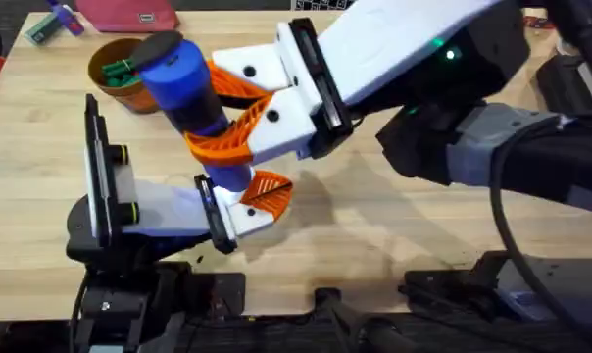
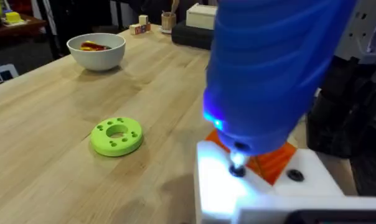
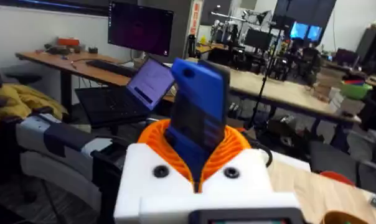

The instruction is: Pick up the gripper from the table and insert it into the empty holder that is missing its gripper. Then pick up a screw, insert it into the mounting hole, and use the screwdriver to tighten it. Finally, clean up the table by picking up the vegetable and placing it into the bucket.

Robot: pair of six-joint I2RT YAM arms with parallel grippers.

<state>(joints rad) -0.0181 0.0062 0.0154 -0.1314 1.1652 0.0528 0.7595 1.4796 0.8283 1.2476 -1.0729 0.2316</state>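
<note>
At the far left of the table stands the bucket (image 1: 120, 74), orange with a tan rim and something green inside it. Nearer, at the left, the left arm lies low over the table, its left gripper (image 1: 257, 201) pointing right; one orange finger shows on its white block, and this gripper is closed. The holder (image 2: 263, 186), a white block at that arm's tip, is lit from above in the left wrist view, with an orange piece just behind it. The blue screwdriver (image 1: 188, 93) stands nearly upright over this block, its thin metal tip (image 2: 238, 167) touching the block's top and a blue light glowing at its lower end. The right gripper (image 1: 239, 116), reaching in from the right, is clamped around the screwdriver's body, its orange fingers (image 3: 228, 152) pressing both sides. In the left wrist view a green disc with holes (image 2: 117, 136) lies on the table, and a white bowl (image 2: 96, 50) sits well beyond it.
</note>
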